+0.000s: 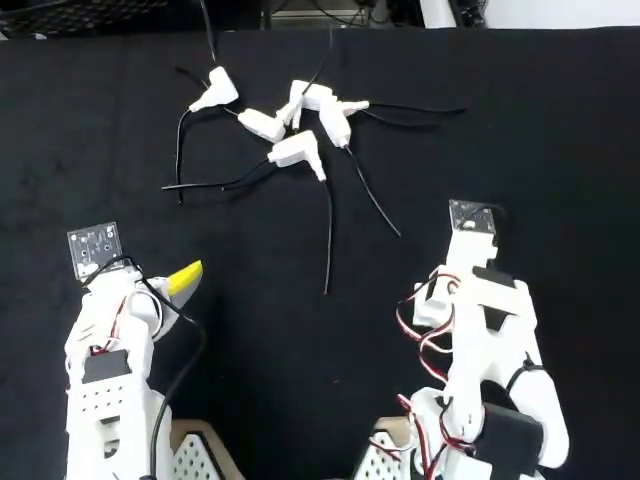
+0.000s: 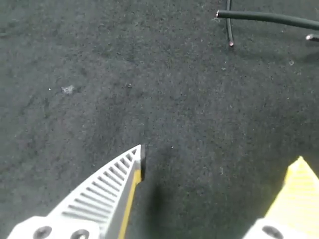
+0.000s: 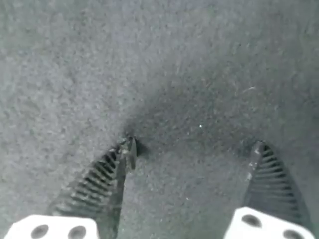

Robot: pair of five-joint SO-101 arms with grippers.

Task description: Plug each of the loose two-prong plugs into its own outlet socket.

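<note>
Here is the far middle of the black cloth [image 1: 120, 150], where the white plugs [image 1: 262, 123] are lying in a loose cluster: five small, blocky white bodies, some touching, each one trailing thin black cords [image 1: 328, 235] that are curling out toward both sides and toward the arms. The nearest plug [image 1: 297, 150] is lying tilted at the near edge of the bunch, with a narrow white end pointing down toward the right arm's side. Prongs and socket faces are too small to make out from up here, so I cannot tell which piece is which.

The left arm [image 1: 110, 340] is sitting at the near left, well apart from the cluster, its yellow finger [image 1: 185, 278] poking out to the side. Its left gripper [image 2: 219, 167] is spread wide over bare cloth, with nothing between the ribbed white finger [image 2: 122, 174] and the yellow one. A cord end [image 2: 269, 18] is lying ahead of it, well clear of both tips.

The right arm [image 1: 485, 330] is sitting at the near right. Its right gripper [image 3: 193, 149] is also parted, the dark ribbed fingers [image 3: 117, 167] pointing down close to the cloth and gripping nothing.
</note>
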